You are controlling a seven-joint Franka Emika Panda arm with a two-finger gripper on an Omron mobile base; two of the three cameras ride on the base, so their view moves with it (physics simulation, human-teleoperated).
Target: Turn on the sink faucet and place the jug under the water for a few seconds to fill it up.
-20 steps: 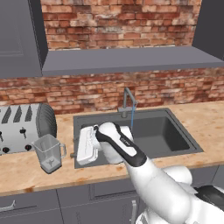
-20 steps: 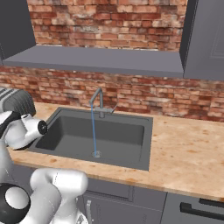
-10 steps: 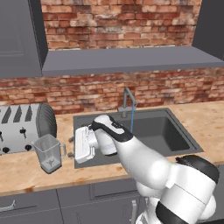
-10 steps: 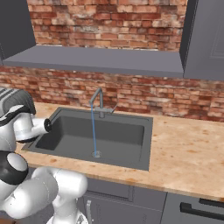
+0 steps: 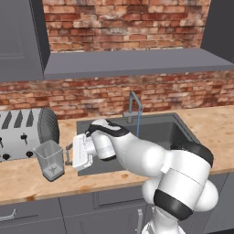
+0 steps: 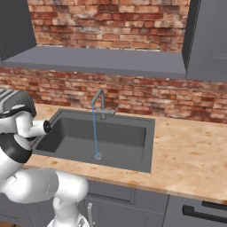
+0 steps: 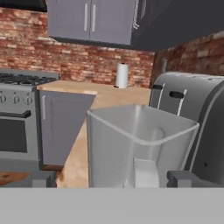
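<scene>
Water's (image 6: 94,133) running: a thin blue stream drops from the sink faucet (image 6: 100,103) straight to the drain of the sink (image 6: 126,137), so the tap step looks done. I've swung the arm left over the last second, away from the basin, and the hand (image 5: 68,154) now sits just beside the jug (image 5: 49,159), fingers spread wide apart and holding nothing. The jug stands upright on the bench (image 5: 27,176), in front of the silver toaster (image 5: 25,132), not yet touched. In the hand view the clear pitcher's handle side faces me between the fingertips (image 7: 39,179). Next, I reckon, close on it and carry it under the stream.
</scene>
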